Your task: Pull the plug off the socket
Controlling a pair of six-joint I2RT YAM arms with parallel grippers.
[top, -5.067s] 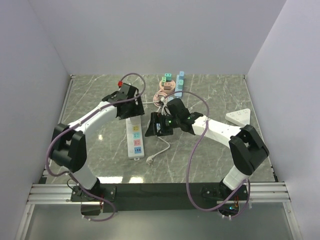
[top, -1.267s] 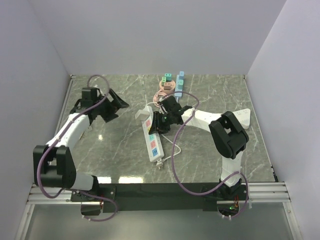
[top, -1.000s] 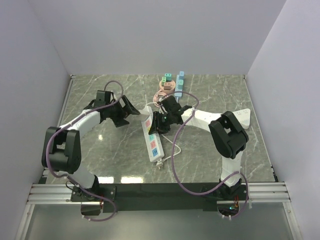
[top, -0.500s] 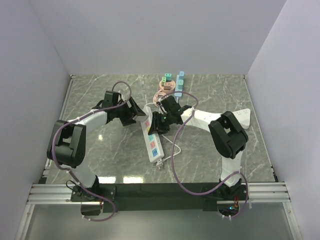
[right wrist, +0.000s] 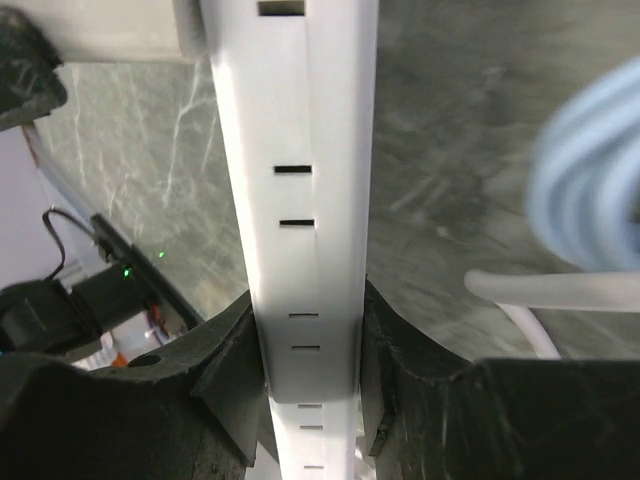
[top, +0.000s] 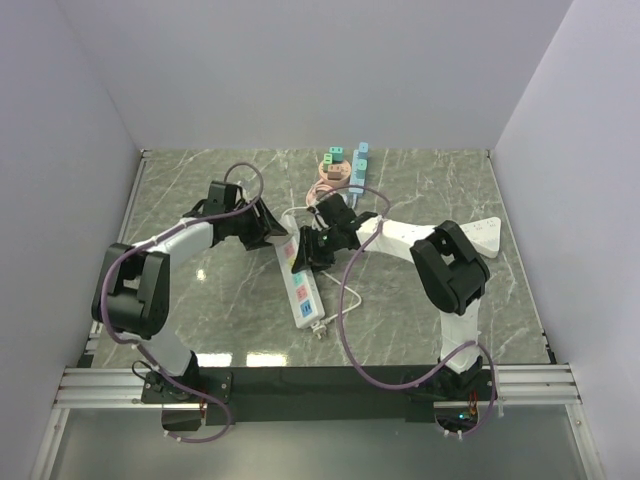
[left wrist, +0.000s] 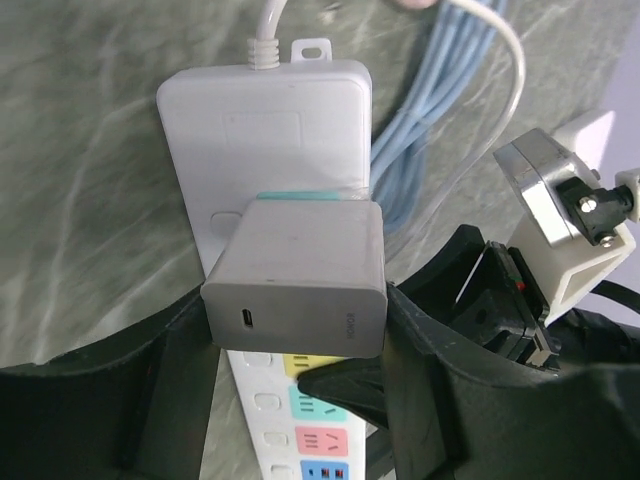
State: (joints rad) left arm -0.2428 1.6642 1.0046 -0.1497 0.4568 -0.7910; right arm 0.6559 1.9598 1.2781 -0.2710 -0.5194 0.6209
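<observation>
Plug point(left wrist: 297, 275): seated in socket strip point(right wrist: 305, 200), between left fingers point(left wrist: 120, 400).
Left fingers: closed on plug's sides.
Right fingers point(right wrist: 215, 385): clamped across strip's long axis.

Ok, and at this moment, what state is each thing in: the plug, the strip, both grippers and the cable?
charger plug: seated in the strip, not yet pulled out.
power strip: lying flat, clamped by the right gripper; its other visible sockets are empty.
left gripper: shut on the charger plug, one finger on each side.
right gripper: shut across the power strip.
blue cable: coiled, loose beside the strip.
</observation>
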